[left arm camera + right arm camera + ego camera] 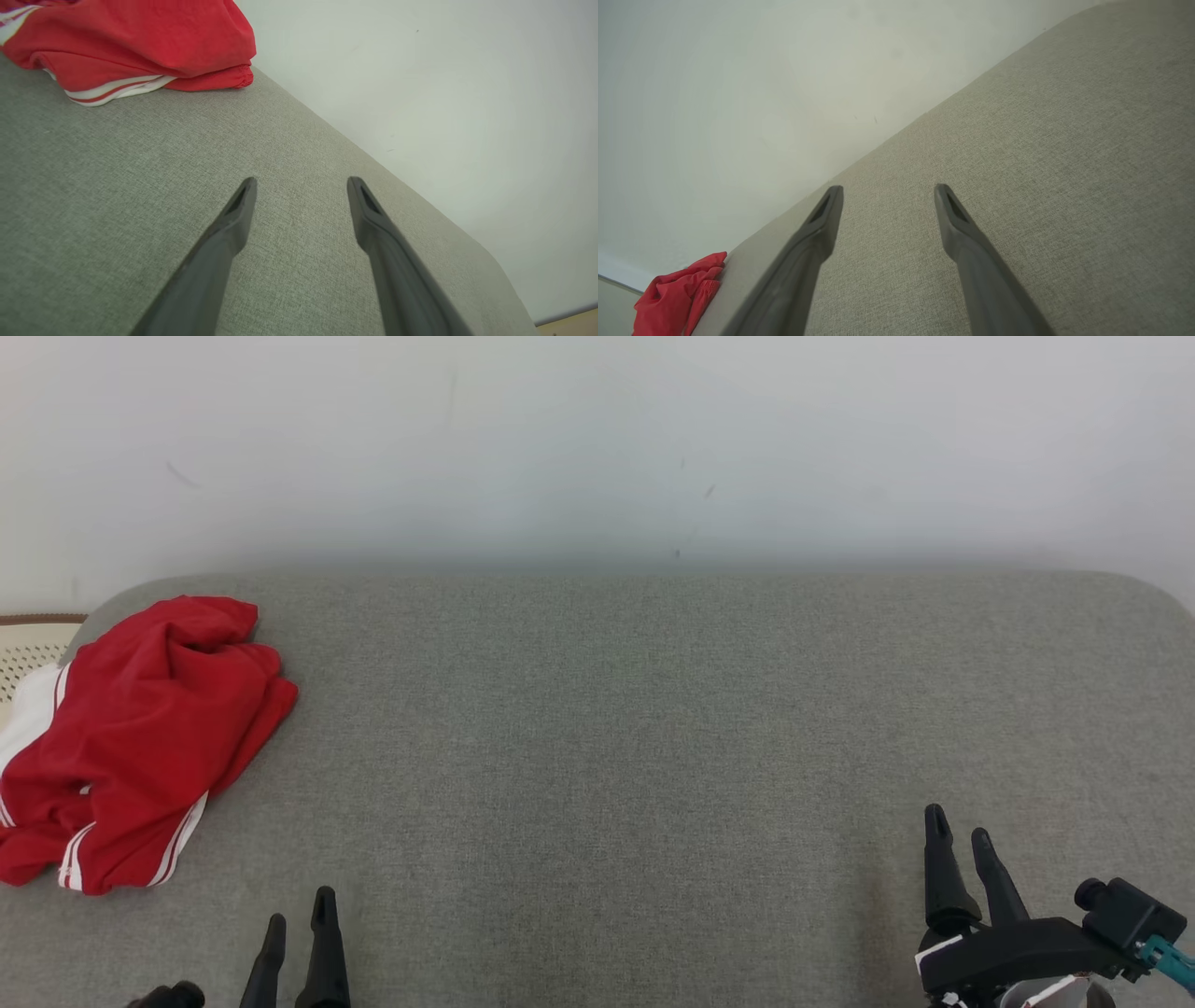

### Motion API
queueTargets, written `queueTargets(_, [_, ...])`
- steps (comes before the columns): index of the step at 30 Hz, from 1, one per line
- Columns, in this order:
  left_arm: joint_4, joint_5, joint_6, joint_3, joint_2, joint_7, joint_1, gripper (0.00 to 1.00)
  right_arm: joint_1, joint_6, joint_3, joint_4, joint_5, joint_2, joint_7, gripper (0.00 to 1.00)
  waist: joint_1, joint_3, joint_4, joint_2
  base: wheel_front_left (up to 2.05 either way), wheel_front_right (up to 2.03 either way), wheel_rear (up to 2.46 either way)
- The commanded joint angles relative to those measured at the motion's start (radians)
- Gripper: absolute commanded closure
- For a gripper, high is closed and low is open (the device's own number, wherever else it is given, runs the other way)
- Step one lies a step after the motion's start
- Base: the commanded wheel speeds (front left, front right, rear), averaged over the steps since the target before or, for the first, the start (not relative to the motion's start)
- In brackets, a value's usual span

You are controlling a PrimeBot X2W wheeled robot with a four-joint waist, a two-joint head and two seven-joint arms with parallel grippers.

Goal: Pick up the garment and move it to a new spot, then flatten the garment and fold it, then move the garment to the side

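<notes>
My left claw (pixel 300 907) sits at the near edge of the grey, cloth-covered counter (pixel 607 756). Its two dark fingers are spread apart with nothing between them, and through my left wrist view only bare weave shows in the gap. My right claw (pixel 958 823) is well off to the right of it, also at the near edge, fingers likewise parted and holding nothing. The garment (pixel 140 737) is red with white stripes along its hems, and it lies crumpled in a heap ahead of my left claw and off to its left, well apart from the fingertips and touching neither claw. From my right claw it is far away to the left, across the whole open stretch of counter, a small red bunch at the far corner in that wrist view. Beyond both claws the counter's back edge meets a plain pale wall (pixel 597 448).
</notes>
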Motion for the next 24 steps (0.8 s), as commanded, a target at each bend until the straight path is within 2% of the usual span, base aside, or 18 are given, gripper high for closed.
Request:
queueTargets(1, [-0.022, 0.029, 0.002, -0.003, 0.009, -0.009, -0.001, 0.00, -0.002, 0.000, 0.008, -0.015, -0.030, -0.007, -0.011, 0.00, 0.0000, -0.001, 0.000, 0.0000, 0.00, 0.00, 0.00])
queueTargets(24, [-0.048, 0.310, 0.065, -0.037, 0.049, -0.060, 0.012, 0.00, 0.011, 0.000, 0.064, -0.028, -0.327, -0.006, -0.084, 0.00, 0.0000, -0.007, -0.002, 0.0000, 0.00, 0.00, 0.00])
